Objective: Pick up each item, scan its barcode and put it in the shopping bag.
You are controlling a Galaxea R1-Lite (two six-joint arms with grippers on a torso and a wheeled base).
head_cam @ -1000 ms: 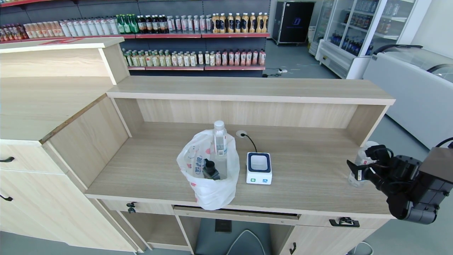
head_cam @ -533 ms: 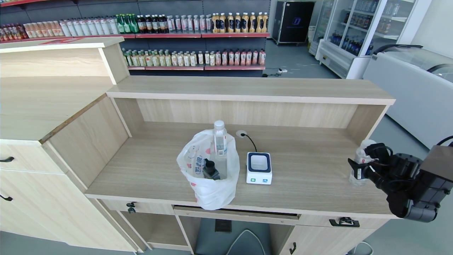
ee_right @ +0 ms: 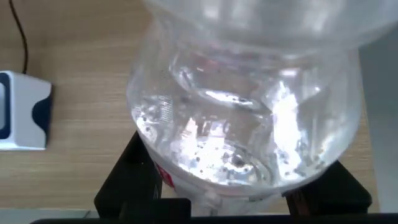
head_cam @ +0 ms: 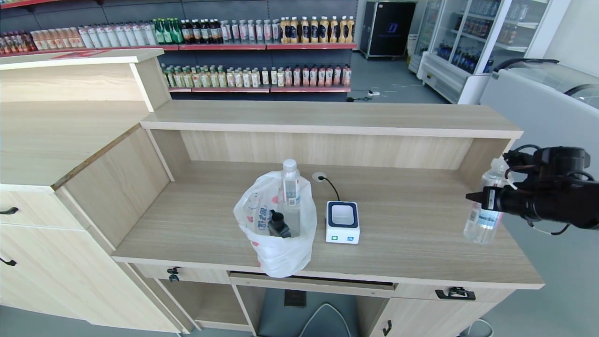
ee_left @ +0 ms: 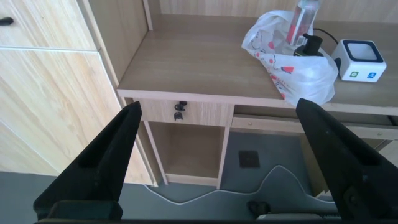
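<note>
Wooden counter [head_cam: 398,224]: right tool [head_cam: 486,193] holds labelled water bottle [head_cam: 482,225].

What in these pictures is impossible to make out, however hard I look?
- Barcode on the bottle: in the head view the label is too small and the right fingers cross it. In the right wrist view the bottle is too close and is cut off by the edges.
- Dark item in the bag: in the head view the bag's wall hides its lower part, so its kind is unclear.
- Scanner markings: too small in the head view.
</note>
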